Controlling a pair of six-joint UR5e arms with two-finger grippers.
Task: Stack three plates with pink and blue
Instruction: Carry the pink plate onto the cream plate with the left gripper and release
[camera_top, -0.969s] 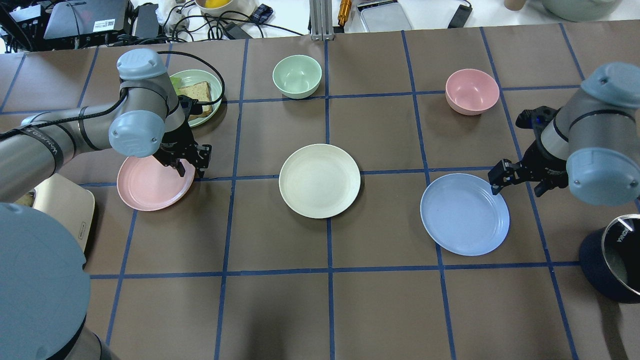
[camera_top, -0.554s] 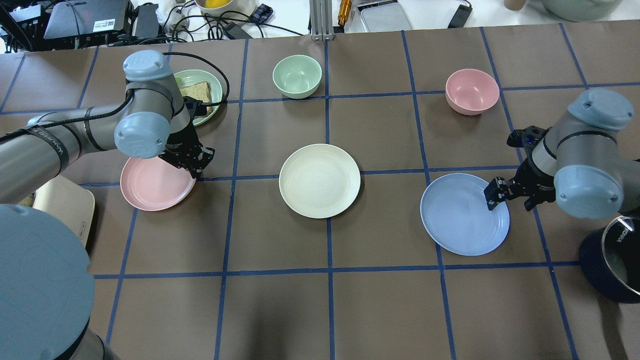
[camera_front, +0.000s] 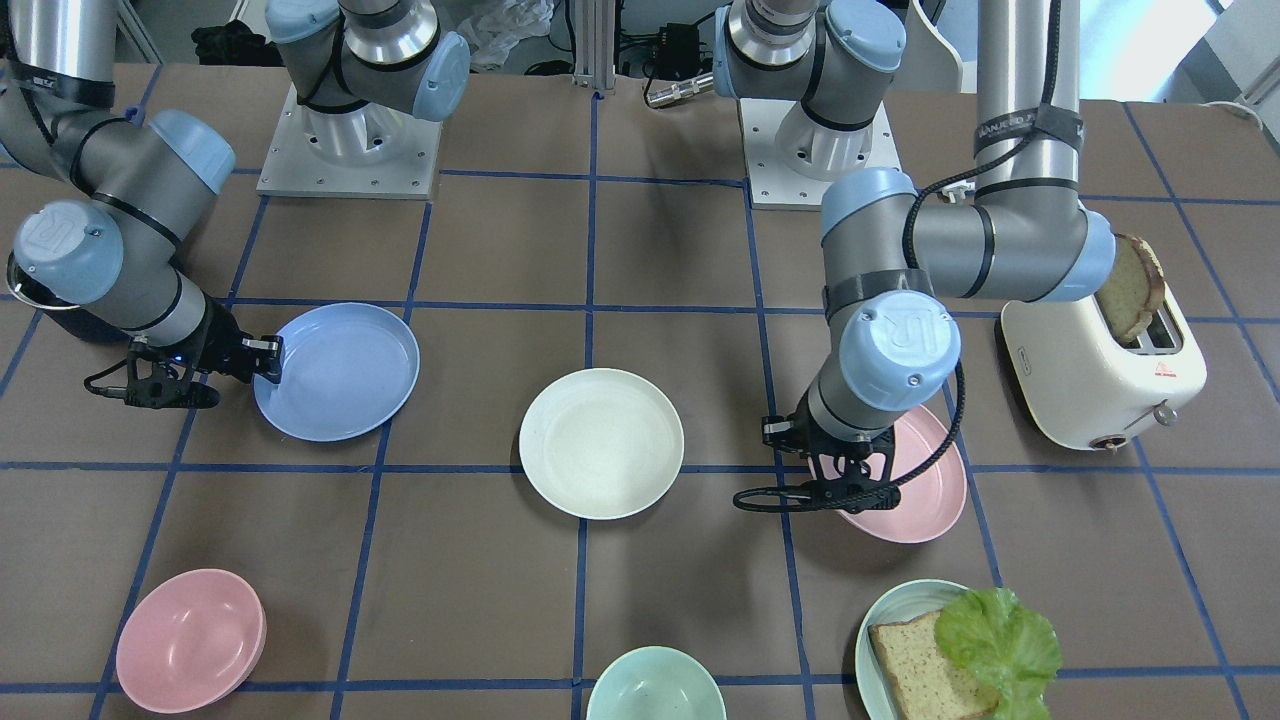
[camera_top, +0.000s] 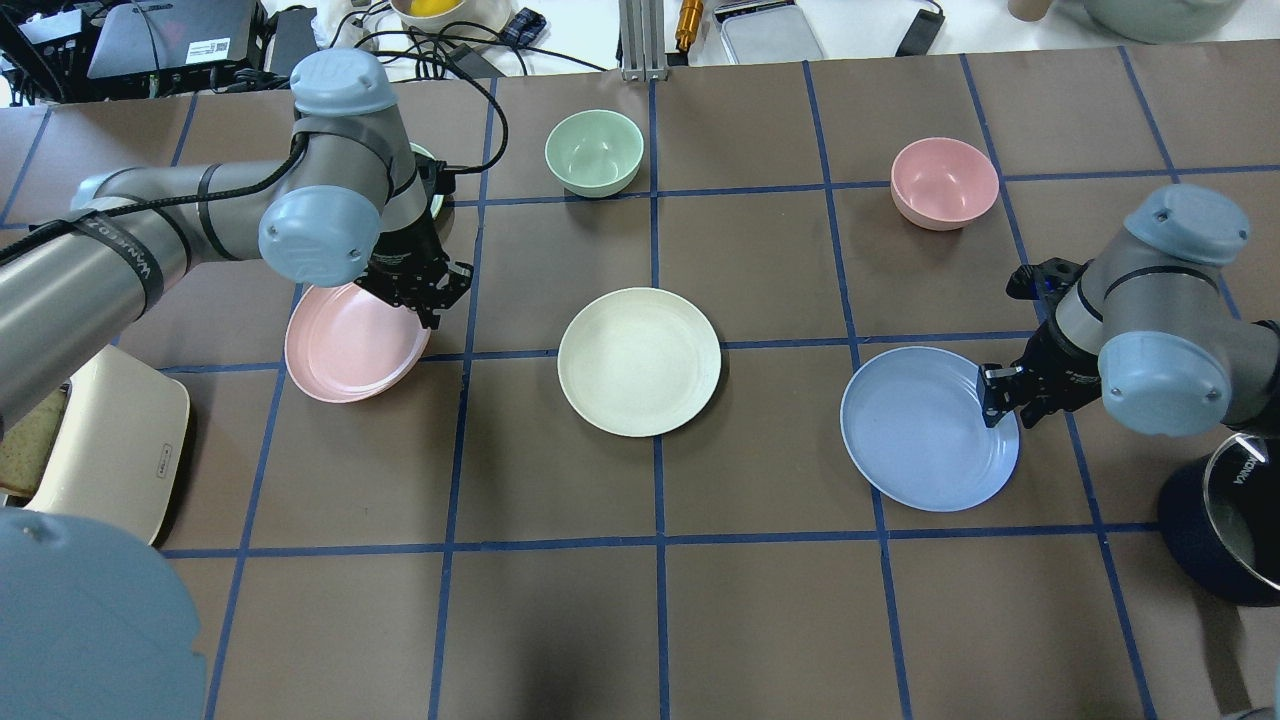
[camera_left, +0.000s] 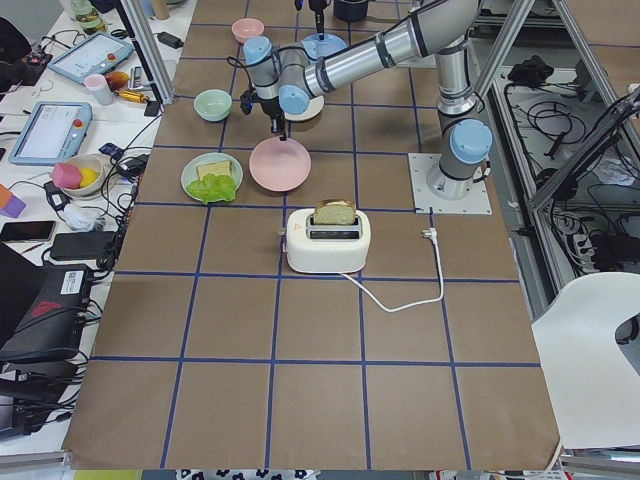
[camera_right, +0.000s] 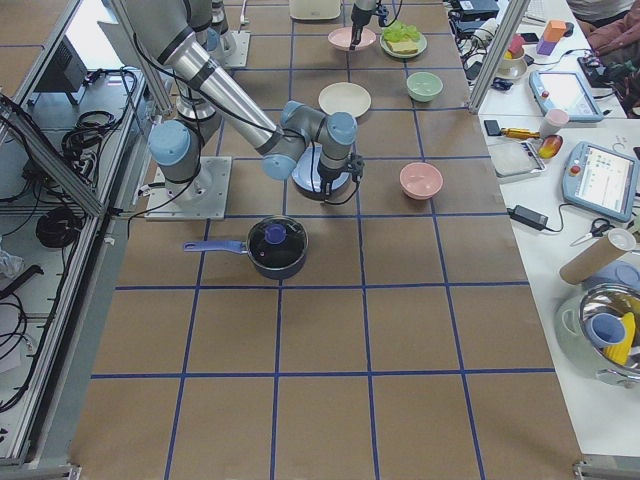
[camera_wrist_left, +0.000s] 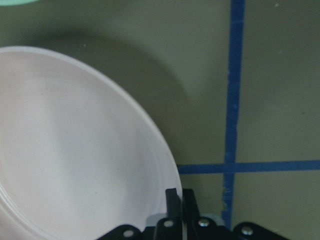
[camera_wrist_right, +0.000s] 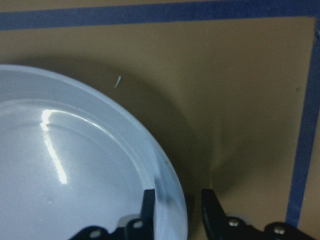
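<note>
The pale pink plate (camera_top: 350, 345) hangs tilted just above the table, left of the cream-white plate (camera_top: 638, 360). My left gripper (camera_top: 428, 303) is shut on the pink plate's right rim; the left wrist view shows the fingers (camera_wrist_left: 172, 200) pinched on the plate (camera_wrist_left: 75, 150), with its shadow on the table. The light blue plate (camera_top: 925, 430) lies flat at the right. My right gripper (camera_top: 1000, 398) is open, its fingers (camera_wrist_right: 148, 202) straddling the blue plate's right rim (camera_wrist_right: 172, 200), one inside and one outside.
A mint bowl (camera_top: 594, 150) and a pink bowl (camera_top: 944, 182) stand at the far side. A pale green plate with bread and lettuce (camera_front: 950, 650) sits behind my left arm. A toaster (camera_front: 1100, 370) is at the left edge and a dark pot (camera_top: 1230, 530) at the right edge.
My left gripper has lifted the pink plate and carried it right, toward the cream plate. My right gripper has moved down onto the blue plate's right rim.
</note>
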